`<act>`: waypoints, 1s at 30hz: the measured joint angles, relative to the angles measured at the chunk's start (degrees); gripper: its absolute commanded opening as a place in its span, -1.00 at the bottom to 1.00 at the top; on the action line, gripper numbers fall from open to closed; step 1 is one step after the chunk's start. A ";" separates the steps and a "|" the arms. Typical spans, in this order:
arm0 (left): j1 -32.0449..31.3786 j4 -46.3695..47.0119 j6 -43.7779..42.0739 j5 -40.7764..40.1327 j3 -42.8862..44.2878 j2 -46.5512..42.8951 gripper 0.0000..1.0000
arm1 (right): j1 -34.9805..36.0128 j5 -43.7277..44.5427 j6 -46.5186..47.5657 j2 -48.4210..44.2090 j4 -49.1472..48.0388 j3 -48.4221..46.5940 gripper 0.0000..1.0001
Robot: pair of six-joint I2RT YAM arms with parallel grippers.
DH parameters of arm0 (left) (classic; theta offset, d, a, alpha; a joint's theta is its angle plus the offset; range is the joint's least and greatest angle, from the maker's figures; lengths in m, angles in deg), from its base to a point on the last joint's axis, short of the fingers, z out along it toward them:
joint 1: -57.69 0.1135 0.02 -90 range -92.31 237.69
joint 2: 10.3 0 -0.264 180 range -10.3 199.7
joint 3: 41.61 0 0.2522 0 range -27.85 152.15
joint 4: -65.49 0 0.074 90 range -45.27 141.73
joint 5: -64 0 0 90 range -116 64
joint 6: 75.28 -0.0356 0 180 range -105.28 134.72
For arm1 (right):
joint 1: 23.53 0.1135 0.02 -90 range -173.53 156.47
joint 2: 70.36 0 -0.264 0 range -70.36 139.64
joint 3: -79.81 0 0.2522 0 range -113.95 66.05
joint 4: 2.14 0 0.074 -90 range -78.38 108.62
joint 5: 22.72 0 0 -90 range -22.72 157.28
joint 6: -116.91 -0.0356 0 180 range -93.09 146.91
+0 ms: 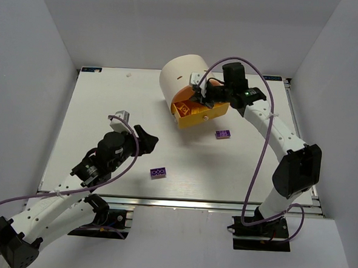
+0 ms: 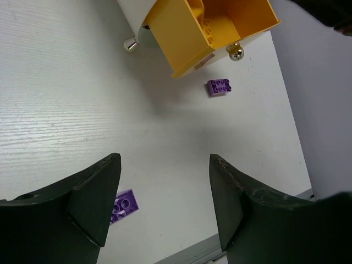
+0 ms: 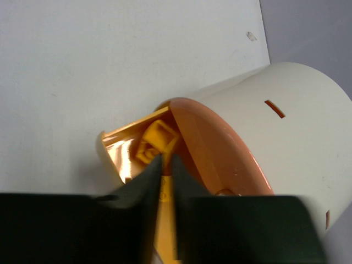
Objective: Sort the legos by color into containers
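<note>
Yellow brick (image 3: 157, 140) is lying just beyond the right claw (image 3: 166, 160) tips, inside the yellow drawer (image 3: 124, 157) standing pulled out to receive it. Jaws are sitting nearly together; grip cannot be told. Left claw (image 2: 164, 159) is hanging open, a purple brick (image 2: 124, 204) beside it.

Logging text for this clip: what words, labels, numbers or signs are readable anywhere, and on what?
Nothing is readable in any view.
Pale patch on the yellow drawer front: too blurred to read.
Blue tags at the far corners of the table: too small to read.
Cabinet and purple bricks: no writing visible.
</note>
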 measured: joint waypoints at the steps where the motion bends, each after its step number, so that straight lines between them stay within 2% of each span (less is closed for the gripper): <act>1: 0.00 0.00 0.00 0.00 0.00 0.13 0.47 | -0.20 -0.87 -1.70 -0.52 0.50 0.07 -1.00; 3: 0.00 -0.02 0.00 0.00 0.00 0.22 0.46 | -1.11 -3.82 -1.68 -2.82 2.27 1.27 -1.00; 7: 0.00 0.26 0.22 0.02 -0.35 -0.09 0.45 | -3.06 -9.05 8.15 -10.60 13.64 8.37 -1.00; 9: 0.00 0.33 0.39 0.09 -0.55 -0.07 0.45 | -2.93 -9.46 12.37 -12.26 17.49 11.58 -1.00; 12: 0.00 0.48 0.44 0.26 -0.55 0.35 0.45 | -2.12 -7.54 14.36 -11.52 18.16 15.76 -1.00; 16: 0.00 0.39 0.42 0.28 -0.52 0.94 0.46 | -0.90 -1.88 13.14 -9.27 13.00 18.58 -1.00; 24: 0.00 -0.02 1.20 0.26 -0.52 -0.72 0.47 | 2.21 12.35 6.08 -4.20 -6.03 19.93 -1.00; 30: 0.00 -0.48 1.46 -0.02 -0.52 -1.95 0.47 | 3.61 18.99 2.56 -2.16 -17.38 21.70 -1.00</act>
